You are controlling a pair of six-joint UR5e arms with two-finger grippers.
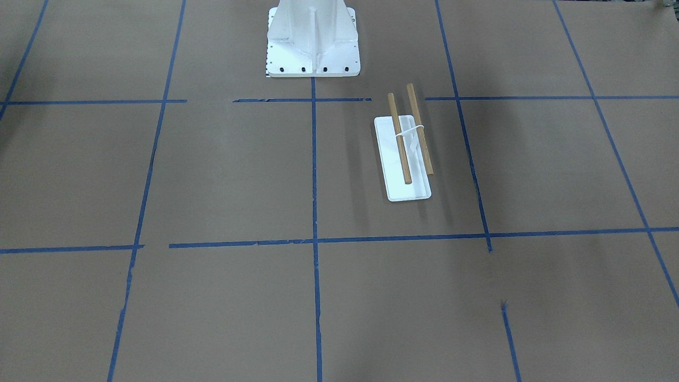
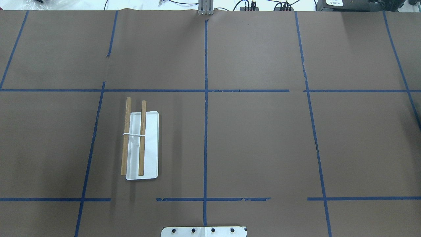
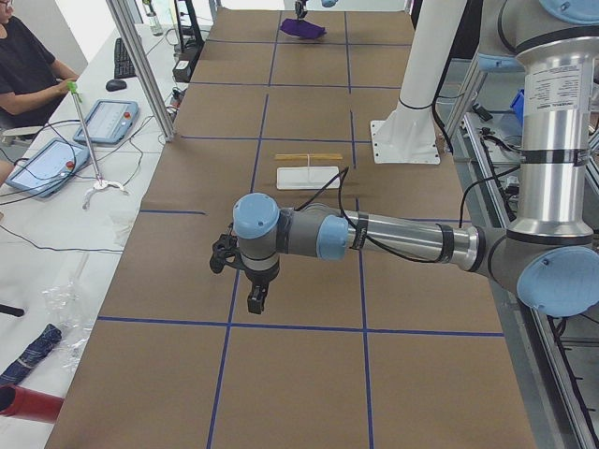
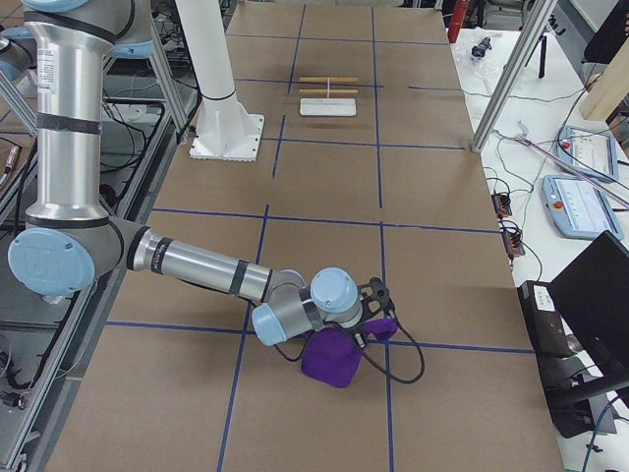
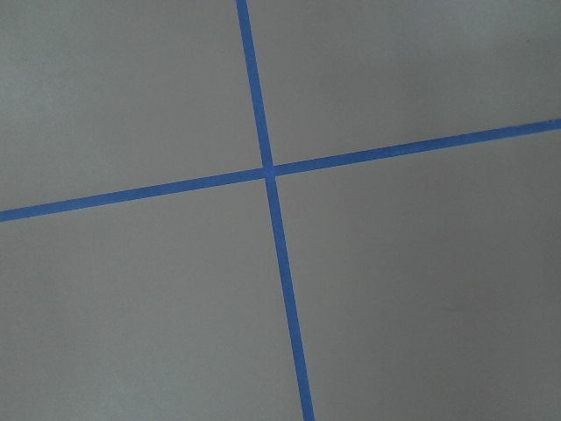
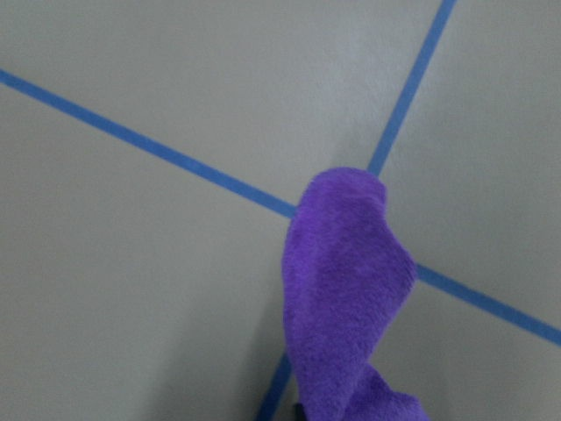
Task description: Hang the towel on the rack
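The rack stands on the table on my left side, a white tray base (image 2: 151, 144) with two wooden rods (image 2: 142, 138) joined by a white bracket; it also shows in the front view (image 1: 395, 170). The purple towel (image 4: 332, 359) hangs from my right gripper (image 4: 376, 317) just above the table, far to the right of the rack, and fills the lower right wrist view (image 6: 346, 289). My left gripper (image 3: 255, 301) points down over bare table at the left end. Both grippers show only in side views, so while the right is shut on the towel, I cannot tell whether the left is open or shut.
The white bolted pedestal (image 1: 313, 48) stands at the robot's edge of the table, beside the rack. Blue tape lines (image 5: 267, 171) cross the brown table cover. An operator (image 3: 23, 65) sits at a side desk with tablets.
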